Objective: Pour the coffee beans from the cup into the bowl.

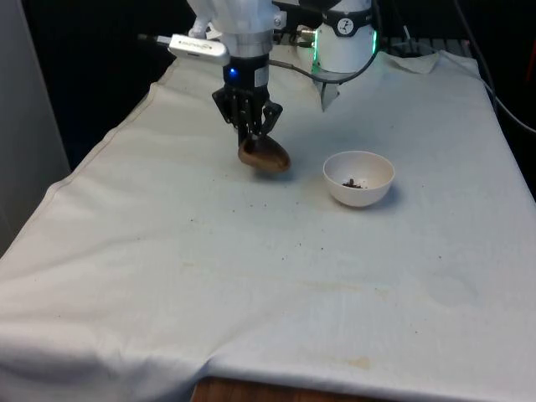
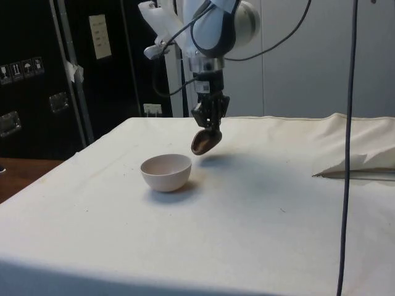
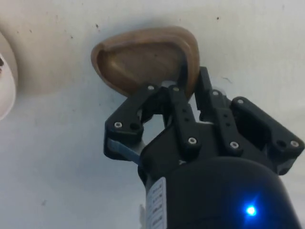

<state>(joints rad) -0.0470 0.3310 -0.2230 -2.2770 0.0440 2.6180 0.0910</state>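
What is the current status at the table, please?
Pincer shut on the wooden cup's rim, held tilted above the cloth. Cup looks empty; beans lie in the white bowl. Nothing between cup and bowl.

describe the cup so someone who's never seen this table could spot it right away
On the white-clothed table, find the black gripper hanging from the arm. The cup is pinched in it, tilted above the cloth, beside the white bowl. It is brown and wooden-looking.
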